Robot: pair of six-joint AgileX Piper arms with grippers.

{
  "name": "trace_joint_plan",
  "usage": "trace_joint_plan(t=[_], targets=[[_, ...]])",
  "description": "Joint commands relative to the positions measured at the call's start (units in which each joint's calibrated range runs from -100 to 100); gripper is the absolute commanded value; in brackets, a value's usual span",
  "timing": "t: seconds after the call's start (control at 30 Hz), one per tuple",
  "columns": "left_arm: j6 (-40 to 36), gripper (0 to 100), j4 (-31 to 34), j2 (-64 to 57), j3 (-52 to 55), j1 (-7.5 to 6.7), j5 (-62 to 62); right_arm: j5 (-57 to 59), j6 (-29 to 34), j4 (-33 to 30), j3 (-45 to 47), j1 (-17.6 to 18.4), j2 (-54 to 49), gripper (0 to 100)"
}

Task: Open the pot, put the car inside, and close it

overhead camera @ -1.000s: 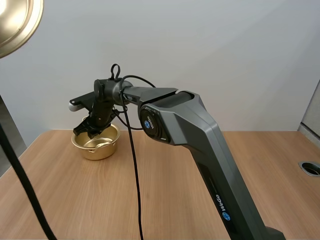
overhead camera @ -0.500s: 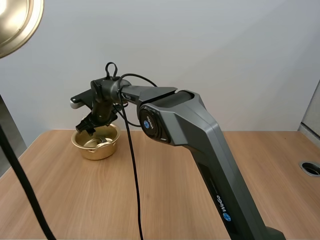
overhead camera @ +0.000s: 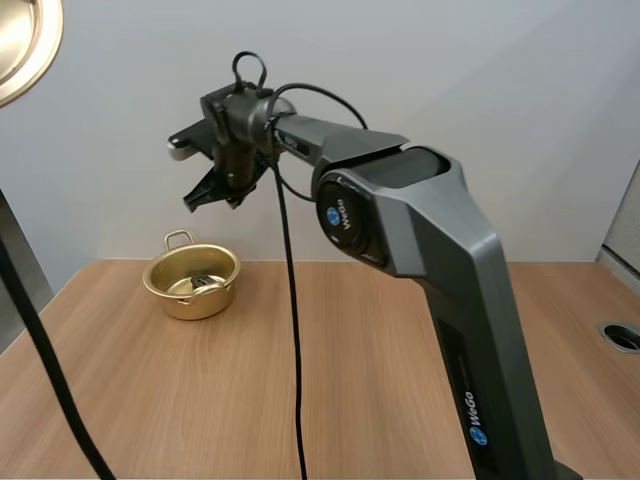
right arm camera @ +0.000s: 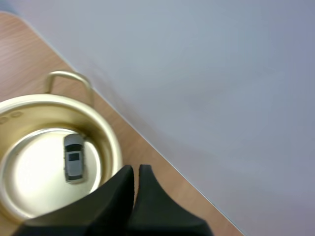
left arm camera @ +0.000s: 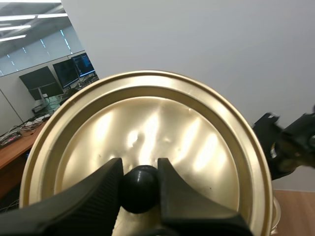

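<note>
Jaws on my left gripper (left arm camera: 139, 171) are clamping the black knob (left arm camera: 140, 191) of the lid (left arm camera: 147, 118), while those on the right gripper (right arm camera: 134, 173) are sitting pressed together, holding nothing, above the pot (right arm camera: 112, 142) with the car (right arm camera: 74, 157) inside.

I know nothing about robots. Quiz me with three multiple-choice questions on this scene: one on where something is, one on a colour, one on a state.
1. Where is the car relative to the pot?
A. beside it
B. inside it
C. under it

2. What colour is the pot?
A. gold
B. red
C. black

3. The left gripper is:
A. open
B. shut on the lid by its knob
C. shut on nothing

Answers:
1 B, the grey car lies on the pot's floor.
2 A, its wall and rim shine gold.
3 B, the fingers pinch the black knob between them.
</note>
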Motion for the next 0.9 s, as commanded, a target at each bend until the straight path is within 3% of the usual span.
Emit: trace_joint_plan(t=[0.0,0.1,0.23,0.4,0.5,0.87], targets=[[-0.07,0,0.40,2.32,0.01,-0.02,0.00,6.11,5.12,0.05,-0.05,-1.46,-3.75,0],[-0.07,0,0.16,5.80,2.31,-0.02,0.00,14.09,5.12,0.05,-0.05,-3.55,-8.55,0],[-0.07,0,-2.71,11.03,9.89,-0.02,-4.37,14.09,5.12,0.05,-0.05,-6.13,-16.37,0],[-0.43,0,-5.10,18.67,22.39,-0.02,-19.75,14.09,5.21,0.05,-0.05,-8.16,-24.87,0],[-2.15,0,-5.10,23.58,26.96,-0.02,-27.86,14.09,5.03,-0.70,-0.05,-10.09,-37.90,0],[-7.36,0,-5.77,41.50,30.98,-0.02,-52.50,14.09,3.77,-3.61,-0.05,-10.20,-61.63,0]])
